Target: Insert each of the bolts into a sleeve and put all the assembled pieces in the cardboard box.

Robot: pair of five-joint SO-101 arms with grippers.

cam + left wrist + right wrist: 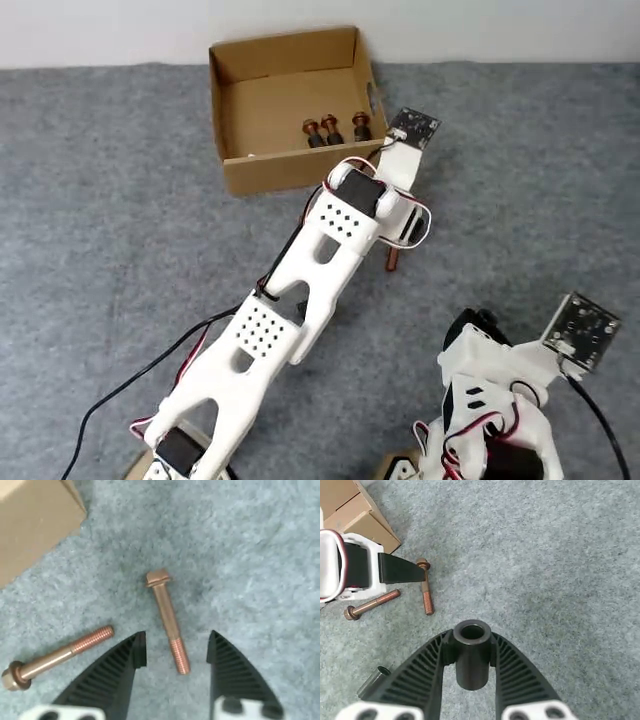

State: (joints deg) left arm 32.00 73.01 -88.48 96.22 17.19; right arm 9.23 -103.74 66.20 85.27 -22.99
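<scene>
**Left gripper (177,641) spread over a loose bolt (167,617), right gripper (471,641) pinching a sleeve (471,667)**

Left gripper hangs low over the grey bench (520,200), just off the front right corner of the cardboard box (290,172). Its jaws are spread wide. The threaded end of the bolt lies between the two fingertips and touches neither, while its flanged head points away from the gripper. A second bolt (55,657) lies just beside the first on the bench, outside the jaws and at an angle to it, with its thread end near one finger.

The right gripper sits well apart from the box, toward the near edge of the bench. Its jaws are pressed onto the dark sleeve, which is held between the ribbed pads with its open bore facing the wrist camera. A second sleeve (372,682), also dark, lies on the bench beside that gripper, partly hidden behind one finger.

The cardboard box stands open at the far side of the bench. Three assembled pieces (335,130) sit in a row on the right part of its floor, each showing a copper head on a dark body. The left part of the floor is bare cardboard.
</scene>
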